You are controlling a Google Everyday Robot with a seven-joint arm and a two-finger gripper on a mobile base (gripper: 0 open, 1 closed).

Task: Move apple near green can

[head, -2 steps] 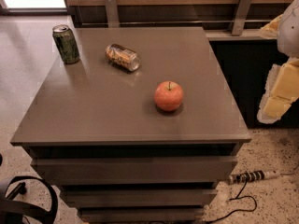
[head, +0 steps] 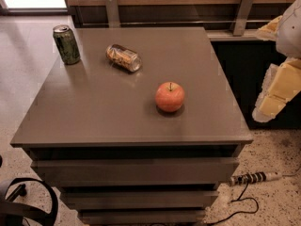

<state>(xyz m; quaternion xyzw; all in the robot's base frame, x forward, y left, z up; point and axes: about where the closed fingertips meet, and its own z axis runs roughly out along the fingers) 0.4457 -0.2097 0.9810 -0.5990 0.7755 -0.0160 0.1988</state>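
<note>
The red-orange apple stands upright with its stem up on the grey table top, right of the middle. The dark green can stands upright at the table's far left corner, well apart from the apple. My gripper shows as white and yellow parts at the right edge of the view, off the table's right side and away from the apple. It holds nothing that I can see.
An orange-and-silver can lies on its side between the green can and the apple. The table is a drawer unit. A wooden wall with metal brackets runs behind it. A power strip with a cable lies on the floor at the right.
</note>
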